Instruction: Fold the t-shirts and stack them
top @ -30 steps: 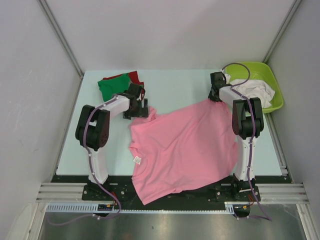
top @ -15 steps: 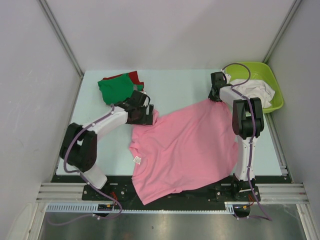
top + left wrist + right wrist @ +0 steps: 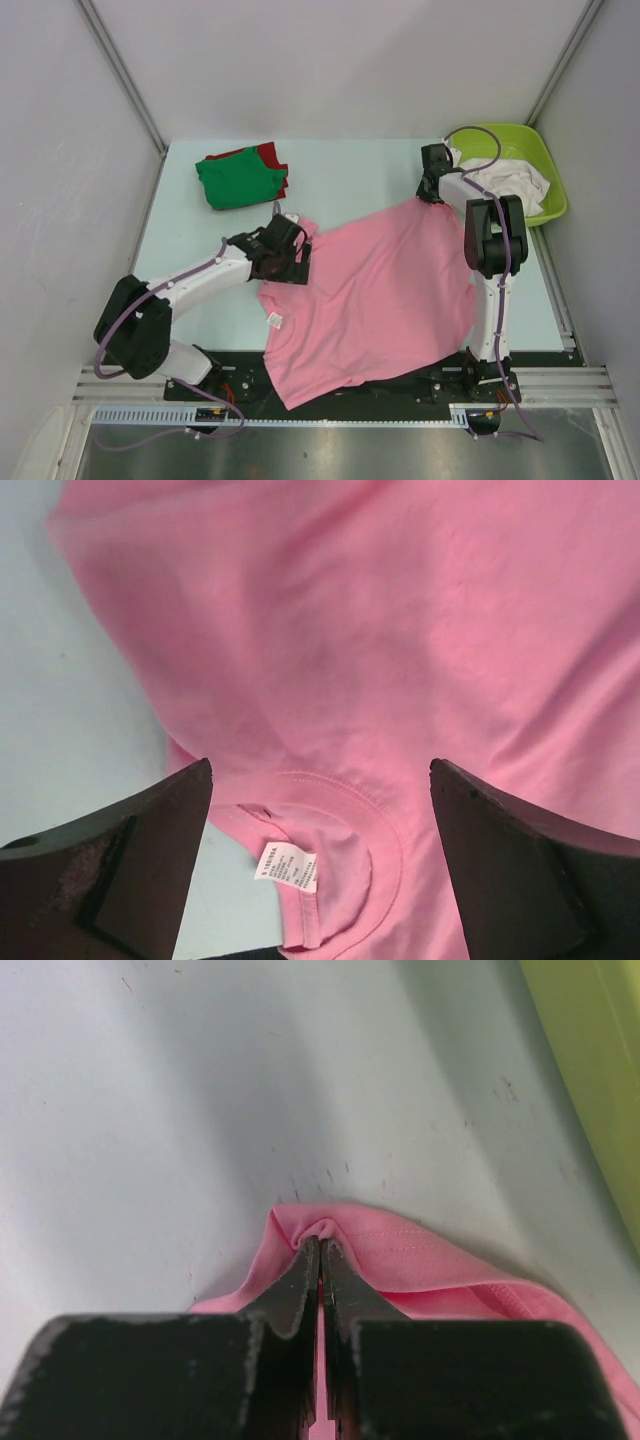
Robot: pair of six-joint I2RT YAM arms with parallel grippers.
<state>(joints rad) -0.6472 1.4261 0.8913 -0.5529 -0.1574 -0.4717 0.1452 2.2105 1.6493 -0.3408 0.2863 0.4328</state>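
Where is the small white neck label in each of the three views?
Top external: label lower left of centre, near the left edge of the pink shirt.
Left wrist: bottom centre, between the fingers of the open left gripper.
Right wrist: not in it.
Shared landmark: the pink shirt.

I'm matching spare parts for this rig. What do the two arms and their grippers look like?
The left arm and right arm have white links with black joint housings, and a mauve cable loops along each. The left gripper and right gripper carry black, wedge-shaped fingers; one left-gripper finger looks scuffed.
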